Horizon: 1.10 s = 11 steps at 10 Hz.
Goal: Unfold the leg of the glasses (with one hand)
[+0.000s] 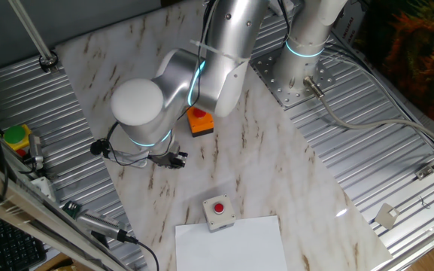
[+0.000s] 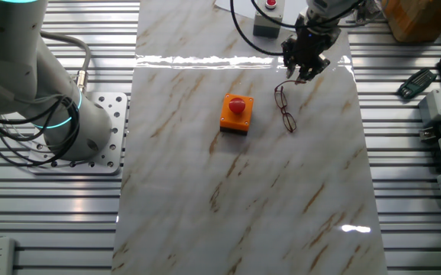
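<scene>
Marble-patterned table top carries the glasses, lying flat right of centre in the other fixed view. They sit at about 3 o'clock from the orange box, near it but not touching. The box has a red button on top.

Gripper hangs at roughly 1 o'clock from the glasses, just above their far end. Its dark fingers point down at the table, tips close together with only a narrow gap. Whether the tips touch the frame, or pinch a temple arm, cannot be told from this view.

In one fixed view the arm's silver elbow hides the glasses entirely; only the orange box peeks out beneath it, and the gripper itself is clearly seen.

A grey box with a red button sits at 6 o'clock from the arm, touching a white sheet
</scene>
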Available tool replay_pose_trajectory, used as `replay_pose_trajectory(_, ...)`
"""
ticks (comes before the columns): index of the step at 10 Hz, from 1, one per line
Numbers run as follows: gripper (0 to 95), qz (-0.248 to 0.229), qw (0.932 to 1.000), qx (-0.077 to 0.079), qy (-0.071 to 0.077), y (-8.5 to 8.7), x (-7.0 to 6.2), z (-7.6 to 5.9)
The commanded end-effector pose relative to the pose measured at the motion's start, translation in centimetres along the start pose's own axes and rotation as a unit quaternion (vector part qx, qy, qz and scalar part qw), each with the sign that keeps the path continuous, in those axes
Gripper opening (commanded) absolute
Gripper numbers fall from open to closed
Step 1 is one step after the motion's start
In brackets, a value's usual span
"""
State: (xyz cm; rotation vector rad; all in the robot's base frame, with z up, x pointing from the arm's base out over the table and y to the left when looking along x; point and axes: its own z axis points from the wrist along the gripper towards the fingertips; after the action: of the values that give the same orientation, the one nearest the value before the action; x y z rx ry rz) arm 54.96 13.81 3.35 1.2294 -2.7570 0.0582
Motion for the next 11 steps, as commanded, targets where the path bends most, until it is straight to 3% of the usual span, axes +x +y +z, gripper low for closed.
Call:
replay_pose_trajectory(1,19.0,0.000,1.0000,0.002,-0.001,0.1,0.3,0.1)
replay_pose_trajectory(11,19.0,-0.009,0.9999,0.006,0.009,0.8,0.9,1.1)
